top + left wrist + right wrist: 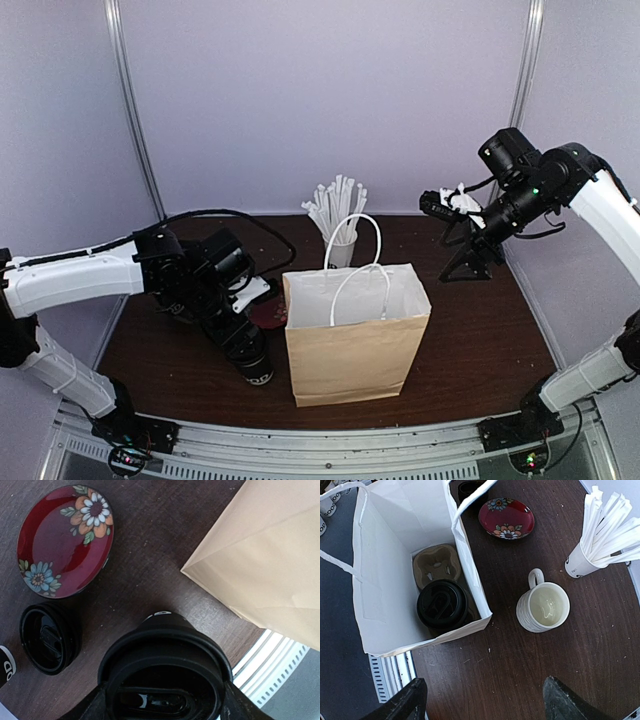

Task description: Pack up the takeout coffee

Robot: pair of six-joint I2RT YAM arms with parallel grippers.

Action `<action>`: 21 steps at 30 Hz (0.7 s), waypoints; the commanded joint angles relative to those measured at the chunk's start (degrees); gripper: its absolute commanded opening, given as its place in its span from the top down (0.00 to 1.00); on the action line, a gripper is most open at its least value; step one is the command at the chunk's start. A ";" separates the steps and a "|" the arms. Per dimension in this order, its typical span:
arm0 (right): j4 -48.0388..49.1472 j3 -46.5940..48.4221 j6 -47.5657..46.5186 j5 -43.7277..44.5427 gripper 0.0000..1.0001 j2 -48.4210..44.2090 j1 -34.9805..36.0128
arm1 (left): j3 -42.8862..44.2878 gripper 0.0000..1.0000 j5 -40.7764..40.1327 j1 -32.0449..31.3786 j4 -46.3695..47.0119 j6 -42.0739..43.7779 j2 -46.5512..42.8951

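Lavender-grey panels are walling in a dark, wood-grained table (480, 330). The left arm is reaching low from the left, its wrist bending down just left of the paper bag (355, 350). The left end effector (243, 345) is gripping a takeout cup (165, 650), whose glossy black plastic lid is filling the gap between the fingers. A second lidded cup (47, 637) is standing near a glazed red plate (65, 540) painted with flowers. The right arm is arching high over the far right. The right end effector (487, 702) is hanging with its fingers spread wide, holding nothing. The bag, tan outside and white inside, is standing open. A third cup (442, 604) is sitting inside it in a moulded pulp carrier (436, 565). A ribbed cream mug (542, 606) and a cup of straws (580, 562) are standing to one side of the bag.
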 commanded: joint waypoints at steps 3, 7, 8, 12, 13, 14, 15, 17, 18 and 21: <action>0.49 -0.96 0.07 -1.12 0.17 -0.39 -0.49 | -1.41 0.31 1.08 -1.01 2.91 -0.43 1.63; 0.52 -1.21 -0.07 -1.39 0.17 -0.36 -0.45 | -1.50 0.29 2.19 -1.02 1.10 -0.49 2.67; 0.50 -1.22 -0.13 -1.43 0.17 -0.37 -0.44 | -1.56 0.29 2.24 -1.12 0.57 -0.57 3.01; 0.70 -1.70 -0.27 -1.56 0.17 -0.61 -0.52 | -1.90 0.27 2.24 -1.70 -0.78 -0.49 3.11; 0.66 -1.81 -0.31 -1.53 0.17 -0.63 -0.45 | -1.69 0.09 2.45 -1.91 -1.17 -0.46 3.03; 0.63 -1.88 -0.31 -1.52 0.17 -0.63 -0.46 | -1.04 0.03 2.52 -1.99 -1.96 -0.45 3.03; 0.63 -1.99 -0.31 -1.62 0.17 -0.63 -0.45 | -0.14 0.03 2.41 -2.02 -2.94 -0.53 2.99; 0.67 -2.01 -0.31 -1.76 0.17 -0.78 -0.50 | 1.64 0.02 2.50 -2.08 -5.08 -0.56 3.03; 0.67 -2.06 -0.31 -1.83 0.17 -0.93 -0.45 | 2.53 0.02 2.35 -2.03 -5.89 -0.41 2.99; 0.82 -2.46 -0.23 -2.00 0.17 -1.29 -0.47 | 4.72 0.03 2.54 -2.12 -8.47 0.03 3.40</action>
